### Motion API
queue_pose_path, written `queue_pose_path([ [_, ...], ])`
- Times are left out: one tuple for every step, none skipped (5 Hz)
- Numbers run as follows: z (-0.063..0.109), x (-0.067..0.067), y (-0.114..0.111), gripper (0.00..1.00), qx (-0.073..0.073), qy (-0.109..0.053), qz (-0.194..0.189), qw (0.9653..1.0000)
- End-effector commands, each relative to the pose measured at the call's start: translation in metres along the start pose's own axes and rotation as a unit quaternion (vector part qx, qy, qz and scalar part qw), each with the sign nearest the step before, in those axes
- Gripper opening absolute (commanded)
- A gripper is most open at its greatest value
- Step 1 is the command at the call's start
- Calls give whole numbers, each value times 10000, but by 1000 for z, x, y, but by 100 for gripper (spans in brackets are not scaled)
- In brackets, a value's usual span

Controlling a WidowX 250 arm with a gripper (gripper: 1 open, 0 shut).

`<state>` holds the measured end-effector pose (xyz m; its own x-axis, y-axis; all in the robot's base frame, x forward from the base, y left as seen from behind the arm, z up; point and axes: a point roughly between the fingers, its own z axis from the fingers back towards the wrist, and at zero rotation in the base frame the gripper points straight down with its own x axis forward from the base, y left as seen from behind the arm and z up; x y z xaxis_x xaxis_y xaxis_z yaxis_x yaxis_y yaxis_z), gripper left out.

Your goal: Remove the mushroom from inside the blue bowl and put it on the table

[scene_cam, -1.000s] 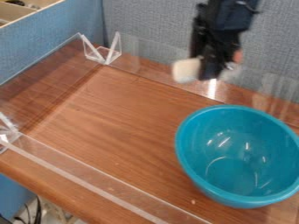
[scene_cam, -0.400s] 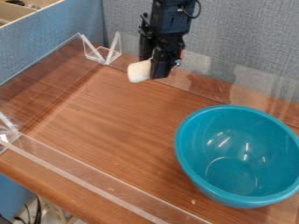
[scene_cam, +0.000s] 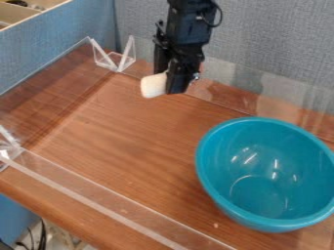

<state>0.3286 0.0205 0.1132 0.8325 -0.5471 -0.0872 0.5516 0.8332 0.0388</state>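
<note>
Your jaws are pointing down and clamped on the mushroom, with its pale stem sticking out to their left in the camera view. It's hanging in the air over the far part of the desk, not touching the wood. The bowl sits well off to the lower right of the jaws, with nothing in it.

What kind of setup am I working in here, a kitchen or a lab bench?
Most likely a lab test bench: a wood-grain table fenced by low clear acrylic walls, blue-grey partition panels behind, and only a bowl and a toy mushroom as props.
</note>
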Motion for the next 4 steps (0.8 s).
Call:
queue_pose_path([
  [12, -2, 4, 0, 148, -157, 32, 9998],
  [6, -2, 4, 0, 121, -101, 23, 9999],
  [1, -2, 4, 0, 96, -47, 17, 9999],
  [-4, -1, 5, 0, 78, 2, 4, 10000],
])
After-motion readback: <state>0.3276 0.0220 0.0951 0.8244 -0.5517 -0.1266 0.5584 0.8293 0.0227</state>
